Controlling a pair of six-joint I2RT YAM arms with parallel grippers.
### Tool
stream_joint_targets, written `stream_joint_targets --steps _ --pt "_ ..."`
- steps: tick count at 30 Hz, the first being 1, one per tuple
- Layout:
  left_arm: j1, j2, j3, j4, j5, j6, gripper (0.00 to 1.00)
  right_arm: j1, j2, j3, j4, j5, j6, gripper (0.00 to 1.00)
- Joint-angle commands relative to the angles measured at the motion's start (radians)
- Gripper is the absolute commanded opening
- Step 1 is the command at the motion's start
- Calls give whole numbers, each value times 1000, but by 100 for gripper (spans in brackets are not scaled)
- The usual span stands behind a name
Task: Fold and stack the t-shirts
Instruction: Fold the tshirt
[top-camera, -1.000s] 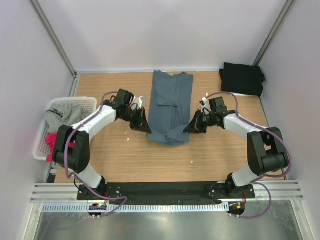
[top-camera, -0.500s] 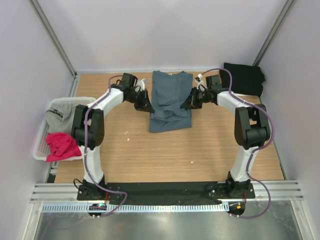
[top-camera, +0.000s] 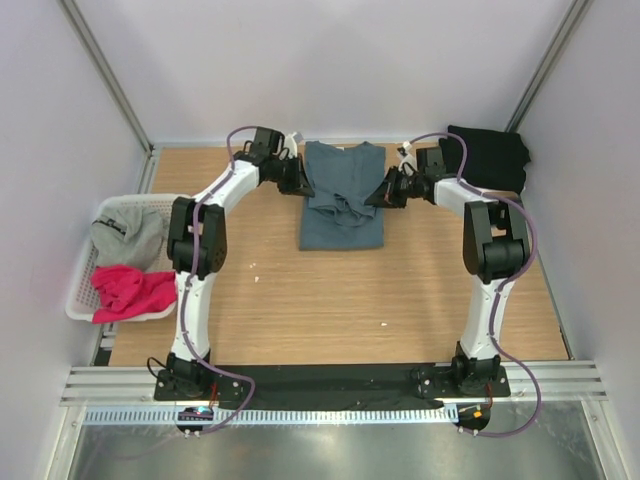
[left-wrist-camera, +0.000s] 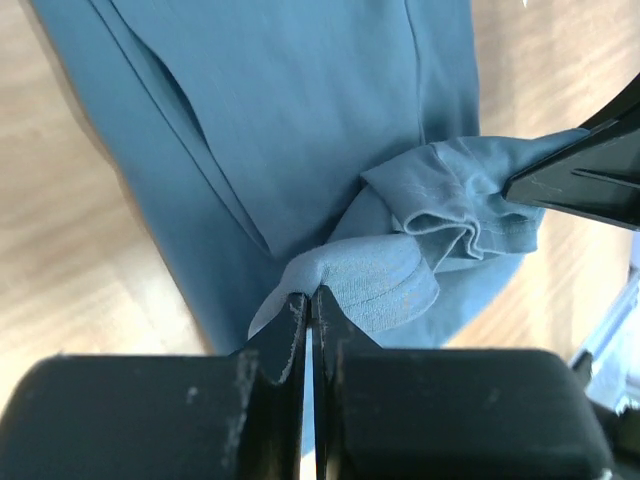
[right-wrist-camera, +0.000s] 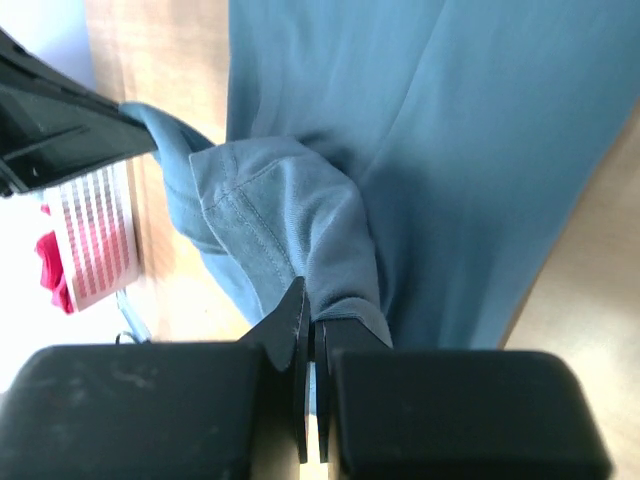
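Top external view: a blue-grey shirt (top-camera: 342, 205) lies on the far middle of the wooden table (top-camera: 300, 300), its near part lifted and doubled back over the rest. The left gripper (top-camera: 299, 184) is at the shirt's left edge and the right gripper (top-camera: 376, 198) at its right edge. In the left wrist view the jaws are pressed together on a bunched fold of the hem; in the right wrist view the jaws are likewise closed tight, pinching a stitched fold of the same cloth. A black shirt (top-camera: 487, 156) sits folded in the far right corner. A white basket (top-camera: 160, 200) at the left edge holds a light grey shirt (top-camera: 128, 232) and a pink shirt (top-camera: 128, 291).
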Motion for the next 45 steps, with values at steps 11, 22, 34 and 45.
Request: stream_joint_targets --steps 11,22,34,45 --pt "5 104 131 89 -108 10 0 -9 152 170 177 1 80 2" --pt "3 -35 103 53 -158 39 64 -75 49 130 177 -85 46 45" --pt "5 -232 -281 33 9 -13 75 -111 -169 -152 84 -197 -78 48" --pt "49 -129 -336 50 130 -70 74 -111 -118 -230 -22 -248 -208 48"
